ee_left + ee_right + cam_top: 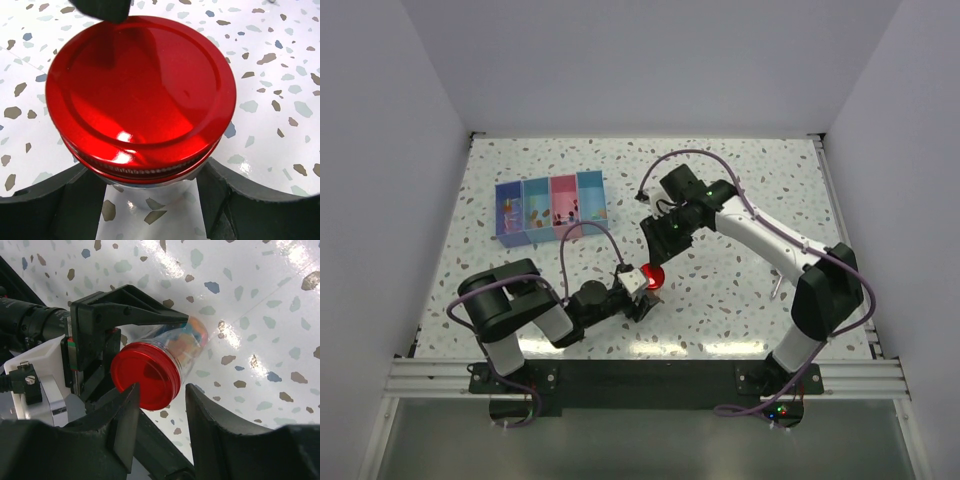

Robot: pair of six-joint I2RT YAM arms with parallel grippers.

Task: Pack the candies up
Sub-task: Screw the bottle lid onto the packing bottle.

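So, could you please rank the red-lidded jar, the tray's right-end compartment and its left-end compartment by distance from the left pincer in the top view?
1. Red-lidded jar, gripped in the left pincer.
2. Right-end compartment, beyond and leftward.
3. Left-end compartment, farthest left.

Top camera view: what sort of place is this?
Probably a robot lab test cell, not a home: plain white walls box in a speckled table, two arms are bolted to a metal rail at its near edge, and a coloured compartment tray sits on it.
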